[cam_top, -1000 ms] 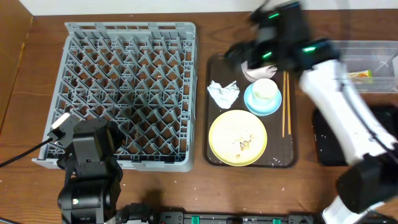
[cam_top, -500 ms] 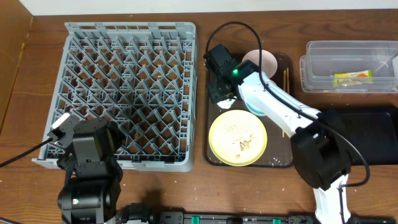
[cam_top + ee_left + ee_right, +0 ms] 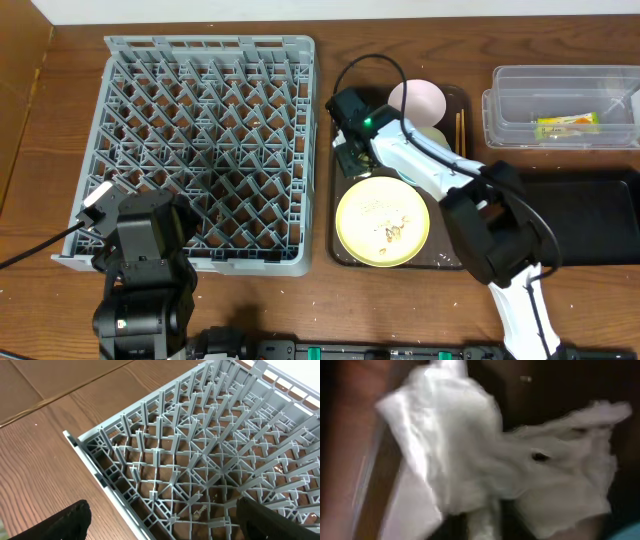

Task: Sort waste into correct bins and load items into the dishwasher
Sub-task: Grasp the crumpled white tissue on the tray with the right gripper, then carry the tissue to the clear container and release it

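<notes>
The crumpled white napkin fills the right wrist view, and my right gripper is shut on a fold of it. From overhead, that gripper sits low over the upper left of the brown tray and hides the napkin. On the tray are the white bowl, the cup partly under my arm, the chopsticks and the yellow plate with crumbs. The dishwasher rack stands at the left. My left gripper hangs open over its near corner, holding nothing.
The clear bin at the back right holds the green-and-yellow wrapper. The black bin lies in front of it, to the right of the tray. My left arm stands at the rack's front left corner.
My right arm swung left and down onto the napkin on the tray. Its jaws went from wide open to closed on the napkin. The left arm has not moved.
</notes>
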`<control>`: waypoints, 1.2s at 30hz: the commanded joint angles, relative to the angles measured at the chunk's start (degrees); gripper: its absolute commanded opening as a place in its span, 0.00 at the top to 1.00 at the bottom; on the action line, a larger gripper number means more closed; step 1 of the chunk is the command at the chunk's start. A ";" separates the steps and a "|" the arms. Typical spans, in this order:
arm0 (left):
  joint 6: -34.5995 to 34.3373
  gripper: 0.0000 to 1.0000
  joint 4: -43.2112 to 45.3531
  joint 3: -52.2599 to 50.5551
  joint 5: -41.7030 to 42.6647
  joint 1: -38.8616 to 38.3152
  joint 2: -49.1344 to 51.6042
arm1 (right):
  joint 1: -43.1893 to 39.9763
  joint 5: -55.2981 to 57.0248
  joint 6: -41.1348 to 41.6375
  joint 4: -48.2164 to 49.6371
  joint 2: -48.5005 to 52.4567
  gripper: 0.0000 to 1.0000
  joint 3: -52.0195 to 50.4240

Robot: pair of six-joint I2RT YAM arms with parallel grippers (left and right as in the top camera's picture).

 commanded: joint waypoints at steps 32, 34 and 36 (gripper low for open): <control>-0.68 0.06 0.02 1.05 -0.22 0.22 -0.13 | -39.43 14.73 31.19 -10.60 -23.41 0.98 5.03; -0.68 0.06 0.02 1.05 -0.22 0.22 -0.13 | -41.42 13.22 31.15 -8.11 -22.53 0.85 3.58; -0.68 0.06 0.02 1.05 -0.22 0.22 -0.13 | -42.42 11.85 31.15 -7.41 -21.94 0.79 3.08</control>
